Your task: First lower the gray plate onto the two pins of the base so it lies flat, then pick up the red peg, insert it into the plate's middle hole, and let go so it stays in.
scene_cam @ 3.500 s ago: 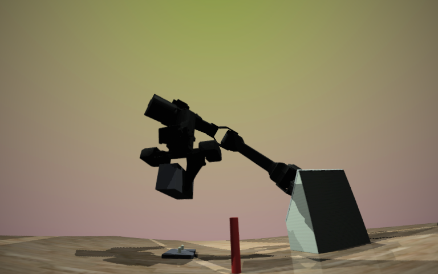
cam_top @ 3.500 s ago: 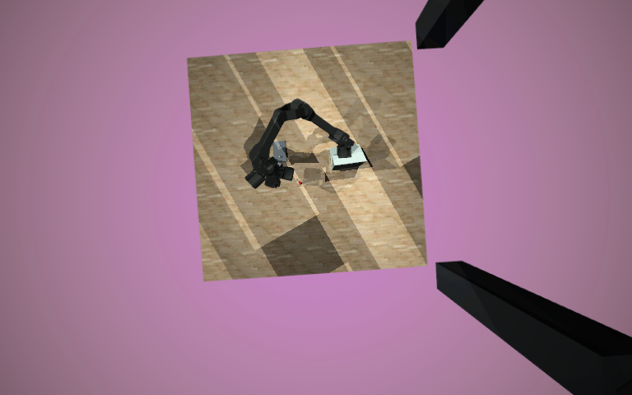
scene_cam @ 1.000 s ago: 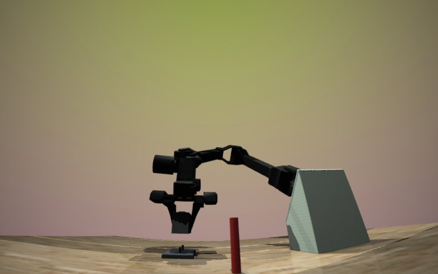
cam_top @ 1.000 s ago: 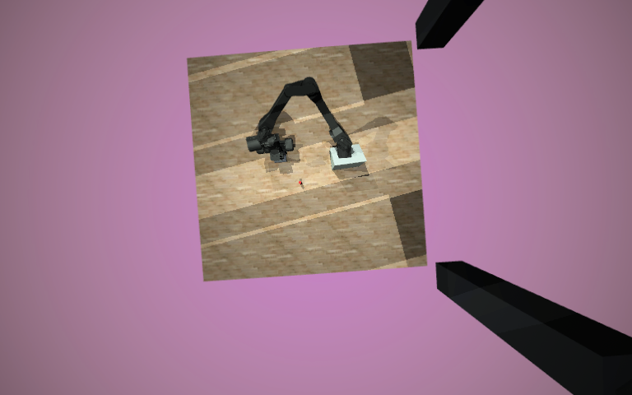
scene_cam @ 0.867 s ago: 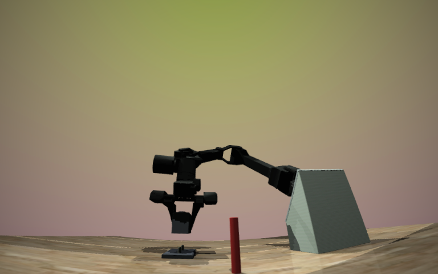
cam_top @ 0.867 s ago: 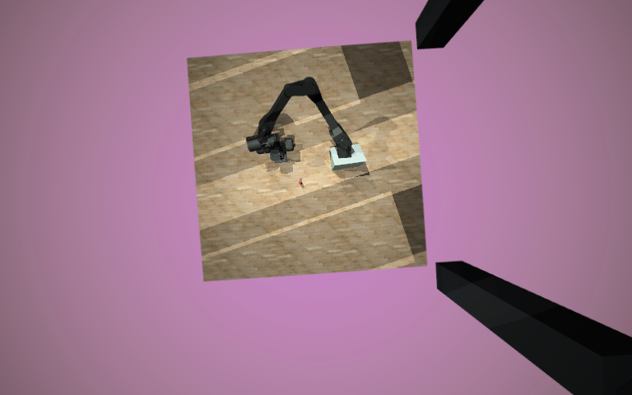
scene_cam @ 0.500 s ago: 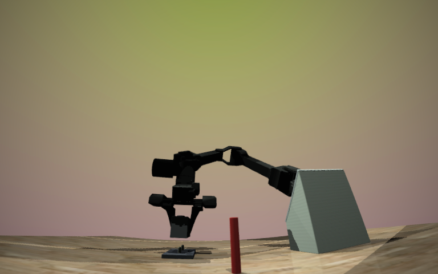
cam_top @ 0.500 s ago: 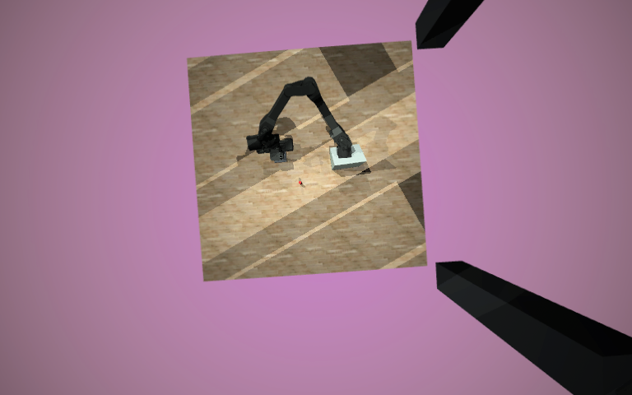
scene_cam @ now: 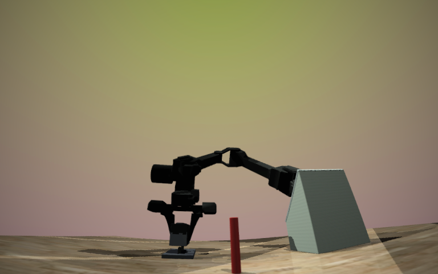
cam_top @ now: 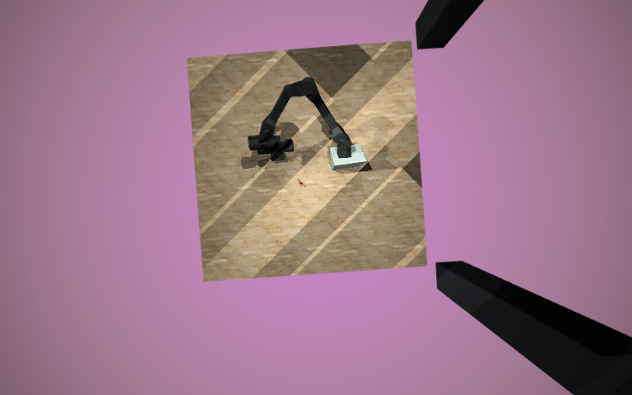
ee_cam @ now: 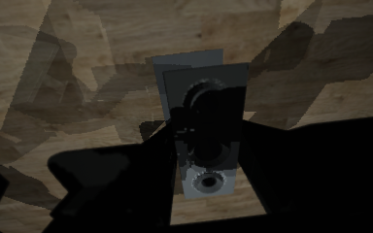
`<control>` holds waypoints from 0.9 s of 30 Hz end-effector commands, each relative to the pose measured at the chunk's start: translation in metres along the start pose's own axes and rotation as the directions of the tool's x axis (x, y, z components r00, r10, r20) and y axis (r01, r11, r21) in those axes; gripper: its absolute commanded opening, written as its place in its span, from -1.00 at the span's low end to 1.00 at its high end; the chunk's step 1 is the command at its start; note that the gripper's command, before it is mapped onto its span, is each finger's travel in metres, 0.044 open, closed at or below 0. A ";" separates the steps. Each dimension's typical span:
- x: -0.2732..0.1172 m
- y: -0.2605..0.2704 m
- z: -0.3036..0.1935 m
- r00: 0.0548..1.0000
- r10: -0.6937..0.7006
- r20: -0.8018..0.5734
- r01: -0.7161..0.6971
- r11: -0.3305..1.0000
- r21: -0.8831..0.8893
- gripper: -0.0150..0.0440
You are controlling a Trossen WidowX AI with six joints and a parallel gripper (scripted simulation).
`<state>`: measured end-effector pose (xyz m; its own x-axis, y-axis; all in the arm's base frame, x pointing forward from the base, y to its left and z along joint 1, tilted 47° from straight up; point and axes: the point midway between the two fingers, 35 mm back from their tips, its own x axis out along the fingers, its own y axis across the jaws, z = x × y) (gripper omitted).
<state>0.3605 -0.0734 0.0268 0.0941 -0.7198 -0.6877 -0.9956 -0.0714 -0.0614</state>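
The bench [cam_top: 326, 233] is a square slab with a light wood-grain surface, crossed by diagonal bands of shadow and narrow pale stripes. In the top view, flat magenta-pink surrounds it on all sides. Two black beams [cam_top: 536, 316] enter that view from the right, one at the upper edge and one lower down. In the exterior view, the backdrop [scene_cam: 219, 80] grades from olive green at the top to dusty pink at the horizon. No light source is visible.

One plate [ee_cam: 204, 107], one base [scene_cam: 178, 253], one peg [scene_cam: 235, 244].
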 end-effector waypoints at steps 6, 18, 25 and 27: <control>0.012 0.002 0.001 1.000 0.005 -0.005 -0.005 1.000 -0.012 -0.49; 0.010 0.001 0.001 1.000 0.002 -0.001 -0.002 1.000 -0.004 -0.31; 0.010 0.001 0.001 1.000 0.002 -0.001 -0.002 1.000 -0.004 0.31; 0.010 0.001 0.001 1.000 0.002 -0.001 -0.002 1.000 -0.004 0.49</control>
<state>0.3597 -0.0806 0.0187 0.0899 -0.7209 -0.6872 -0.9959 -0.0721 -0.0546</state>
